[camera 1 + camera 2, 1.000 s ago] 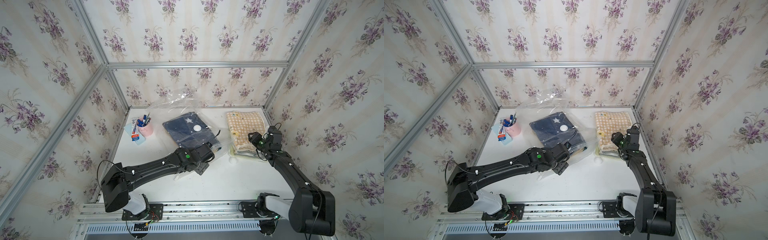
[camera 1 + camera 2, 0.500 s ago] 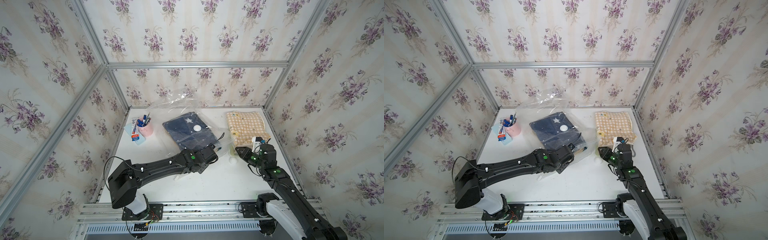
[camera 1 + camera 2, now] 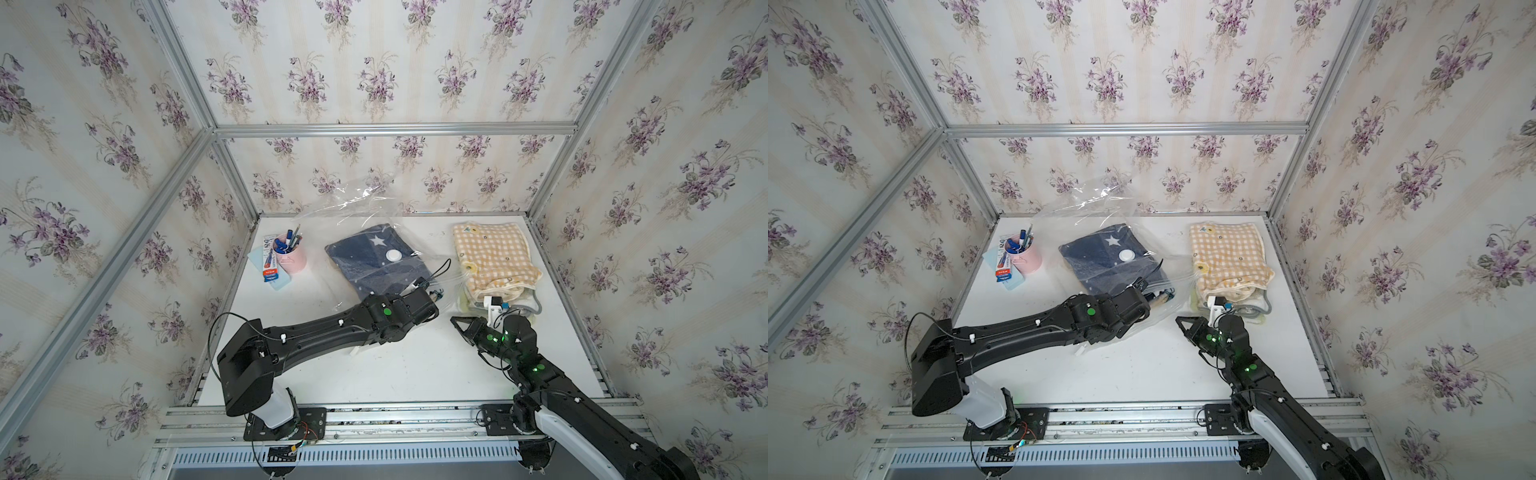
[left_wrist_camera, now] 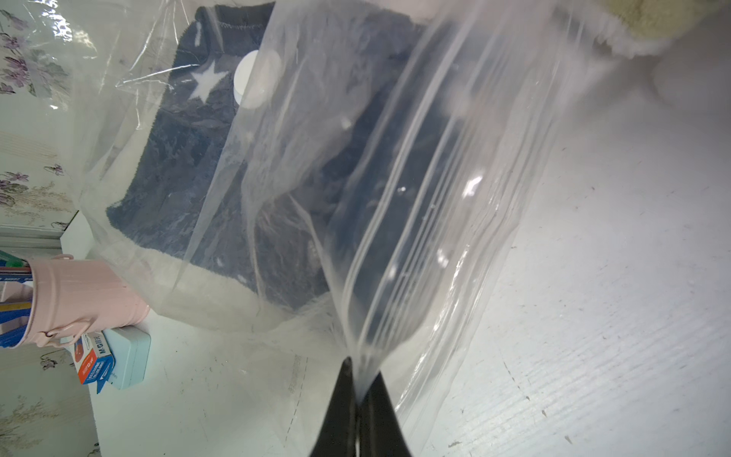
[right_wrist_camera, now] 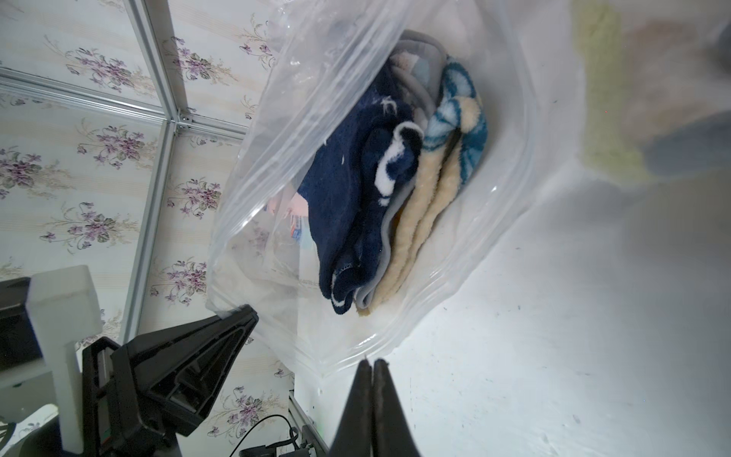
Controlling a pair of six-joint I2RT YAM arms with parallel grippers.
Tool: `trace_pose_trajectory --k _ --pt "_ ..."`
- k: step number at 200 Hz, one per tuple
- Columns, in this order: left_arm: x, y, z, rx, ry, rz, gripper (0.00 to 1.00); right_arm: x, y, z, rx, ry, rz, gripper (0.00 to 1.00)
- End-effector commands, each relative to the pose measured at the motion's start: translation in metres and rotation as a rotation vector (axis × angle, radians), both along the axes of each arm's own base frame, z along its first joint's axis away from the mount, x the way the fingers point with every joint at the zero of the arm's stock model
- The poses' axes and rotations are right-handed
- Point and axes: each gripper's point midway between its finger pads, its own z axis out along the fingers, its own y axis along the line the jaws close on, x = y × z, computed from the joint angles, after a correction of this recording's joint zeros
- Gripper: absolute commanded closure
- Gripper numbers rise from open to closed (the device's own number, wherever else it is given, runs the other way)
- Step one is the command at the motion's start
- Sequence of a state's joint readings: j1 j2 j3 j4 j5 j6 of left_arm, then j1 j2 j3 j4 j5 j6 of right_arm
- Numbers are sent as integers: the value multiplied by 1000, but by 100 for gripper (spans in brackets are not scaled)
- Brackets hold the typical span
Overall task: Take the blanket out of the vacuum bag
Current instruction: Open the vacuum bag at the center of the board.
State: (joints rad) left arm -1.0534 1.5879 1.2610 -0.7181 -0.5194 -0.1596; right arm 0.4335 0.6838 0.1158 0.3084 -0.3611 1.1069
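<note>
The vacuum bag (image 3: 360,202) is a clear crinkly bag lying at the table's middle back, with a round white valve (image 3: 392,254) on its face. Inside it lies the folded blanket (image 3: 374,270), navy with a white star. Its folds show through the bag's mouth (image 5: 348,190). My left gripper (image 4: 362,380) is shut on the bag's zip edge and lifts the upper lip. My right gripper (image 5: 372,362) points left at the mouth (image 3: 455,320), shut, with its tips just short of the rim of the lower lip.
A stack of folded cloths topped by a yellow checked one (image 3: 494,257) lies at the back right, close behind my right wrist. A pink cup of pens (image 3: 291,259) and small boxes (image 3: 270,272) stand at the back left. Papered walls enclose three sides.
Both grippers have closed. The right arm swung away from the checked cloth, down and left to the bag's mouth. The left gripper took hold of the zip edge.
</note>
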Motion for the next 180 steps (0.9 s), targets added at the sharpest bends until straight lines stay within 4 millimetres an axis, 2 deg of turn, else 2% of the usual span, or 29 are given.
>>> trace_pose_trajectory --k 1,46,94,117,121,126,145,180 --pt "3 2 12 -12 -27 14 100 8 4 24 90 -72 -19 93" --pt "3 1 26 -56 -38 14 100 2 14 23 157 -74 13 92" --pt "1 0 31 -112 -21 23 100 -3 26 35 237 -97 60 90" --pt "0 -1 34 -144 -15 29 100 0 27 32 251 -72 31 89" --pt "0 -1 34 -149 -14 30 100 1 26 30 250 -64 18 89" --pt "-1 -1 35 -155 -13 31 100 -5 34 29 253 -52 45 86" --pt "-1 -3 38 -179 -9 30 100 -2 35 19 247 -8 1 82" --pt "-2 -5 38 -199 -2 34 100 6 43 17 232 7 -39 75"
